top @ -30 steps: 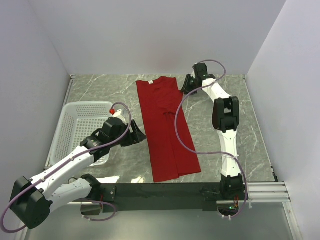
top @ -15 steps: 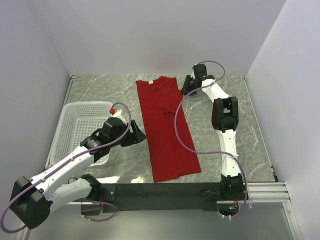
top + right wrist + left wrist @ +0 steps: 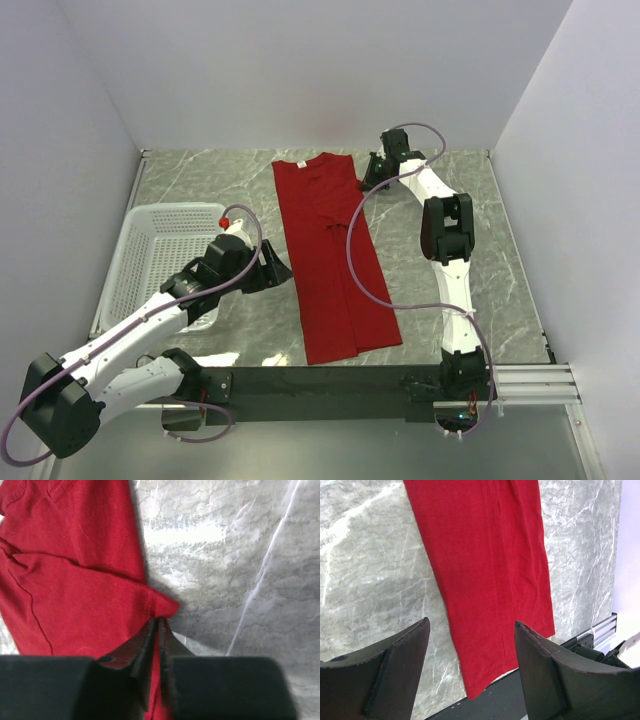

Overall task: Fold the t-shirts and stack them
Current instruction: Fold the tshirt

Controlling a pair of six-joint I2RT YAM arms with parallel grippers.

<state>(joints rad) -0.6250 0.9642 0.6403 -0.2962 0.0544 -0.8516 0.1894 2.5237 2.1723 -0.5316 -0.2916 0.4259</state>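
Red t-shirt (image 3: pixel 335 260), a long folded strip on the counter (image 3: pixel 200 180).
Right end effector (image 3: pixel 157 630) pinches its edge (near the collar); left end effector (image 3: pixel 471 625) has fingers apart.

Looks like a robotics lab cell to me: plain white partition walls (image 3: pixel 300 70) boxing in a grey marble-look tabletop (image 3: pixel 200 180), white-and-black robot arms (image 3: pixel 455 270) bolted to a black front rail (image 3: pixel 320 381).
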